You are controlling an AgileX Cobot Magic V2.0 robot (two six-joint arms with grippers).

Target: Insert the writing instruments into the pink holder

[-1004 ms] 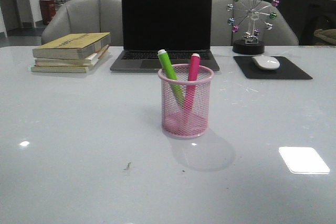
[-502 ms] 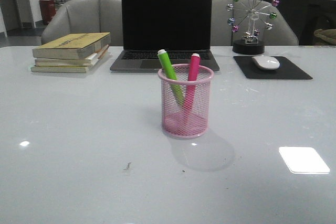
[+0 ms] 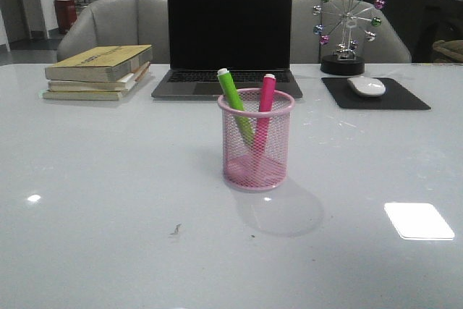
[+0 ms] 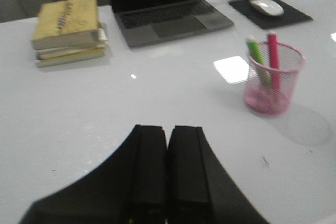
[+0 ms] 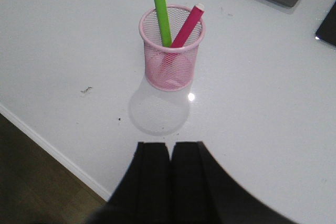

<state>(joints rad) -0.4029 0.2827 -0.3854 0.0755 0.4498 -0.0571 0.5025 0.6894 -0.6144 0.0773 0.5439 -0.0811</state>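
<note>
The pink holder (image 3: 256,140) is seen standing upright near the middle of the white table (image 3: 108,200), just in front of the laptop (image 3: 228,37), with both writing instruments already inside it. Taken from left to right in the front view, a stack of books (image 3: 98,72) lies at the far left, well apart from the cup; the laptop follows; then, within the cup, the green marker (image 3: 235,103) is leaned toward the left with its whitish tip above the rim, and the magenta marker (image 3: 265,106) is leaned toward the right, its top also clear of the rim. Further right, a mouse (image 3: 366,86) rests on a dark mouse pad (image 3: 376,95), with a ferris-wheel ornament (image 3: 347,27) behind it.

Neither arm is shown in the front view. In the left wrist view, the left gripper (image 4: 168,129) is seen with its fingers pressed together and nothing between them, held over bare table well apart from the cup. In the right wrist view, the right gripper (image 5: 170,145) is likewise closed on nothing, held above the near table edge with the cup ahead of it.

The inserting step is judged to be complete, since no marker is left on the table. Little is called for next beyond both arms being kept clear of the cup, so that the leaning markers are not knocked or the light mesh cup tipped.
</note>
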